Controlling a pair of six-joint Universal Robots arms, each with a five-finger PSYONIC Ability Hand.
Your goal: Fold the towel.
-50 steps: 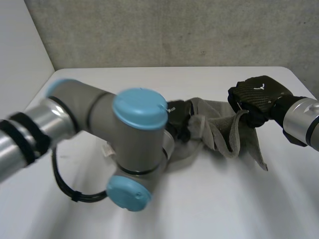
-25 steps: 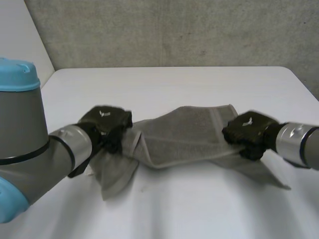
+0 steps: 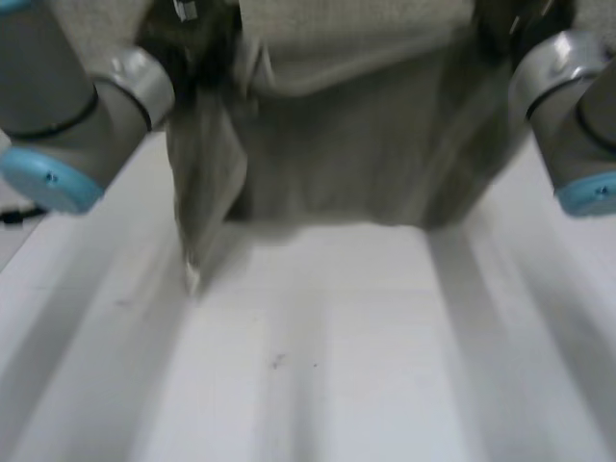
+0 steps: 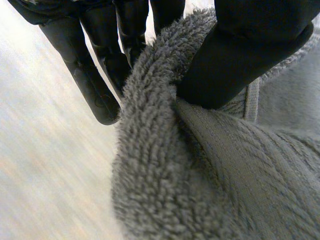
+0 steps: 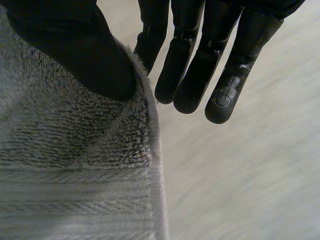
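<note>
One grey towel hangs spread between two hands, clear of the white bench, with its lower edge above the bench top. One corner droops lower on the left hand's side. In the head view the left hand holds the towel's upper left part and the right hand its upper right part. Two arms come in, one from each side, each showing a light-blue cap.

In the left wrist view the left hand pinches a bunched fold of the towel between its thumb and its fingers, which run nearly straight behind the cloth.

In the right wrist view the right hand presses its thumb onto the towel at a hemmed edge. Its fingers are straight on the far side, the nearest one against the cloth.
</note>
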